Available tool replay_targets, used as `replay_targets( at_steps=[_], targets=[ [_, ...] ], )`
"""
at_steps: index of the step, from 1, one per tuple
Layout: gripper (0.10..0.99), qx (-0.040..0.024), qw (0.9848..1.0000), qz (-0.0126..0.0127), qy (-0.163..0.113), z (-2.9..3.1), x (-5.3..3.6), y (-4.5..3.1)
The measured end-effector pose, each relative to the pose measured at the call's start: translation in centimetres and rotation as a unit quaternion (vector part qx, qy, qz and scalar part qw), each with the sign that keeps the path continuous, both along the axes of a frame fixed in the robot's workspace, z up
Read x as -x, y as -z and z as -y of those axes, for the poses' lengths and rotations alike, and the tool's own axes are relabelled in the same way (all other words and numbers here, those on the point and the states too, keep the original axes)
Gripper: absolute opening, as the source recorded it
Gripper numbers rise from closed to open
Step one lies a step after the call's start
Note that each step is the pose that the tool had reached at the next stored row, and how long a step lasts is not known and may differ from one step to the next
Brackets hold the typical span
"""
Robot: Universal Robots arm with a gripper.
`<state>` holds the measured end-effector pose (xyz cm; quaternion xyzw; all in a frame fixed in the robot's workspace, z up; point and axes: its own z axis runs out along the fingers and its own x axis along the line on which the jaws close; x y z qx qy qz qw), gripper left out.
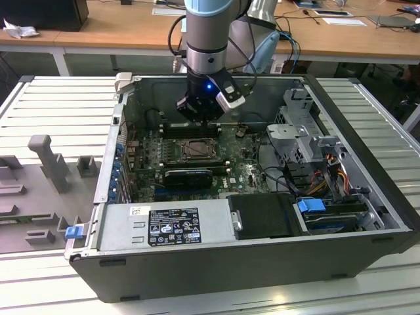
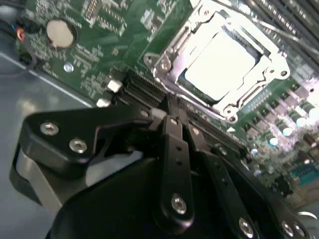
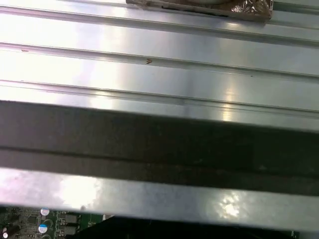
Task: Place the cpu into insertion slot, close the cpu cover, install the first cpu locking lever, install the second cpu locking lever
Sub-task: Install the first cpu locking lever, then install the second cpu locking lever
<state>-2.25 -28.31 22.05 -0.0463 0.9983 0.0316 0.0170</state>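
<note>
The gripper [image 1: 199,118] hung low inside the open case [image 1: 367,177], over the board's far edge at about 12 o'clock from the socket. In the second wrist view its fingers [image 2: 172,130] were pressed together with nothing between them, tips just off the cover's [image 2: 169,55] near corner.

The cpu [image 2: 224,62] lay flat in the slot [image 1: 195,150], pale top up, square with the frame, so seating looked done. The cover lay down around it, cut-out framing the chip, probably already shut. A thin rod ran along the socket's far side at about 1 o'clock from the chip; likely a lever, but I could not tell whether it was latched.

Closed tips suited hooking or pushing a thin lever rather than carrying anything.

The graphics card [image 1: 188,176] sat at 6 o'clock from the socket, the coin cell [image 2: 60,32] well apart.
</note>
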Motion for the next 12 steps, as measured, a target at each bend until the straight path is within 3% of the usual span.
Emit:
replay_targets(
  at_steps=[12],
  targets=[
    [0.106, 0.0, 1.0, 0.0, 0.0, 0.45, 0.0, 0.01]
  ],
)
